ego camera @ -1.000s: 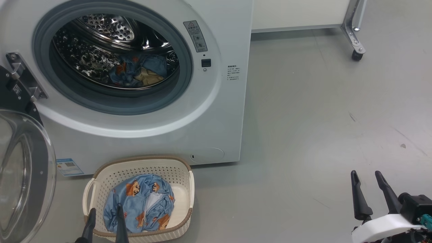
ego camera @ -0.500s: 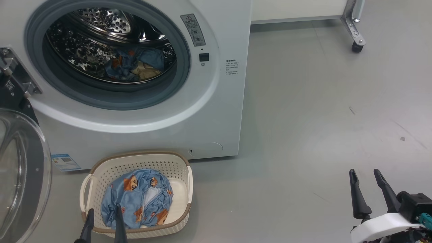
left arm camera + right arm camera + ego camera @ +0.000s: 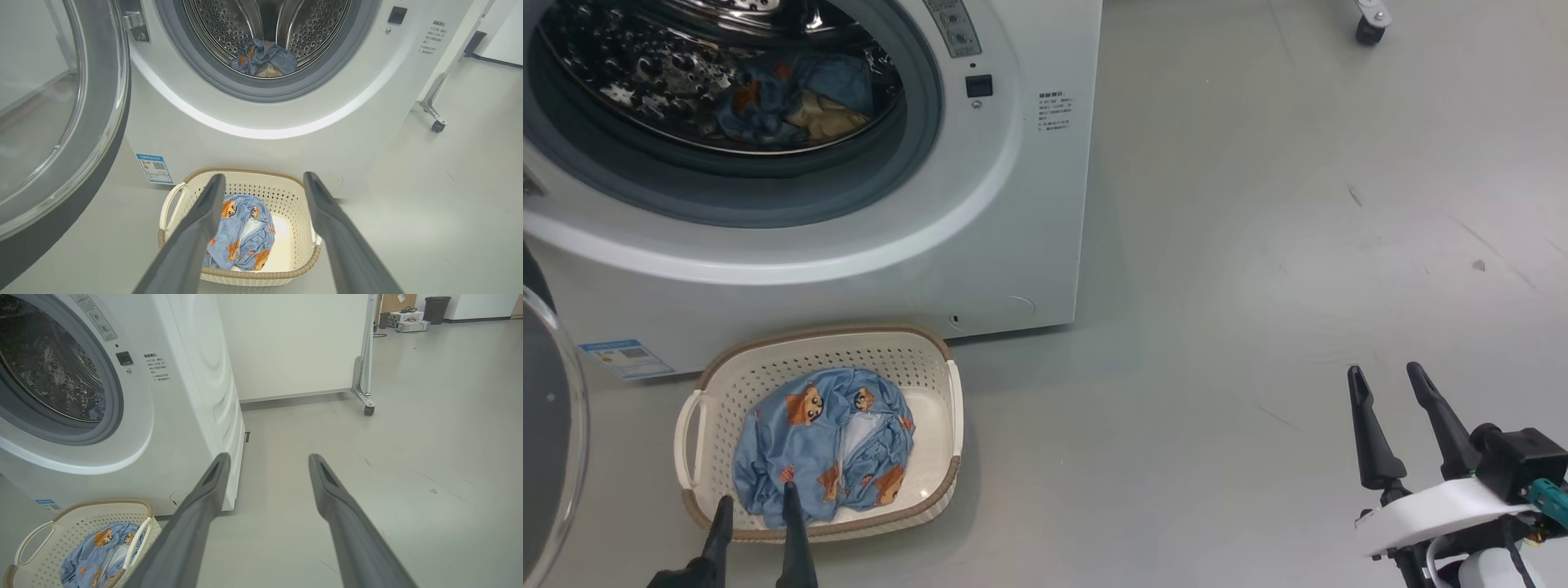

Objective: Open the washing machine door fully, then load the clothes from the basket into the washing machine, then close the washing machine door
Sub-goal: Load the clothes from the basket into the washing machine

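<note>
We are in the loading step. The washing machine door (image 3: 61,212) stands swung wide at the left of the washing machine (image 3: 1013,229), so we judge the opening step done. One printed garment (image 3: 784,98) lies in the drum (image 3: 229,24). The rest of the clothes (image 3: 817,441) lie bunched toward the left side of the basket (image 3: 907,363). The basket stands on the floor (image 3: 1258,245), just before the machine's lower front edge.

The left pincer (image 3: 756,494) hangs at the basket's near rim, fingers spread and empty. We cannot tell its height above the fabric. The right pincer (image 3: 1383,370) is also spread and empty, well apart over bare floor to the right of the machine.

As we judge it, the next move calls for three actions:
- Lower the left pincer into the heap.
- Close it on a thick fold, not a single layer.
- Lift the load clear of the rim and carry it past the grey gasket (image 3: 261,90) into the drum.

Trailing cloth may snag on the rim.
</note>
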### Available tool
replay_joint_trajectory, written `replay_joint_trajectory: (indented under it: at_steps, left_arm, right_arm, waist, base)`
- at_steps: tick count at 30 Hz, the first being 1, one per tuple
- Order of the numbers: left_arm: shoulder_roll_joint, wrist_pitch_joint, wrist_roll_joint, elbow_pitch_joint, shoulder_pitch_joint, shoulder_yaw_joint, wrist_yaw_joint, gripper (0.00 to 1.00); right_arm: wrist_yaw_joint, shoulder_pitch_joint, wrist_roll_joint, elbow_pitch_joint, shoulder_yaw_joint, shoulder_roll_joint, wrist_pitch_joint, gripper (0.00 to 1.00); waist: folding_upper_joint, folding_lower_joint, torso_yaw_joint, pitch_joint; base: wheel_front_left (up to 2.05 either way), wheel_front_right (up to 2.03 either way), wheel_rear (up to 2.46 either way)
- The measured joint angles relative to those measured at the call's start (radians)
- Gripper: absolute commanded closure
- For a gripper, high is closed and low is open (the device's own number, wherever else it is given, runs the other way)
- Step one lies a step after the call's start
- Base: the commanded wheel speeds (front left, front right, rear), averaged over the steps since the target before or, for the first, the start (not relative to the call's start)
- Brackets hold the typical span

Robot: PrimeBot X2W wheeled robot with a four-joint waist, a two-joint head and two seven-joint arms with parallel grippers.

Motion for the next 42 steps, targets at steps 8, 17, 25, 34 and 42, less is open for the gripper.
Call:
replay_joint_trajectory:
  at_steps: [8,17,25,34,42]
  left_arm:
    - [0.011,0.078,-0.006,0.031,-0.080,0.025,0.004,0.00]
    - [0.035,0.172,-0.010,0.080,-0.193,0.065,0.007,0.00]
    - [0.062,0.292,-0.013,0.173,-0.329,0.096,0.010,0.00]
    - [0.090,0.380,-0.010,0.301,-0.510,0.147,0.012,0.00]
    - [0.088,0.443,-0.009,0.381,-0.610,0.174,0.012,0.00]
  right_arm:
    - [0.000,-0.060,0.002,-0.021,0.001,0.005,0.000,0.00]
    - [0.000,-0.124,0.011,-0.041,0.002,0.013,0.000,0.00]
    - [0.000,-0.188,0.018,-0.053,0.001,0.012,0.000,0.00]
    - [0.000,-0.256,0.020,-0.057,0.005,0.007,0.000,0.00]
    - [0.000,-0.273,0.022,-0.059,0.006,0.003,0.000,0.00]
  waist:
    - [0.0000,0.0000,-0.036,0.092]
    - [0.0000,0.0001,-0.076,0.210]
    - [0.0000,0.0001,-0.102,0.319]
    - [0.0000,0.0002,-0.121,0.438]
    - [0.0000,0.0002,-0.132,0.509]
  base:
    - [0.00,0.00,0.00]
    - [0.00,0.00,0.00]
    - [0.00,0.00,0.00]
    - [0.00,0.00,0.00]
    - [0.00,0.00,0.00]
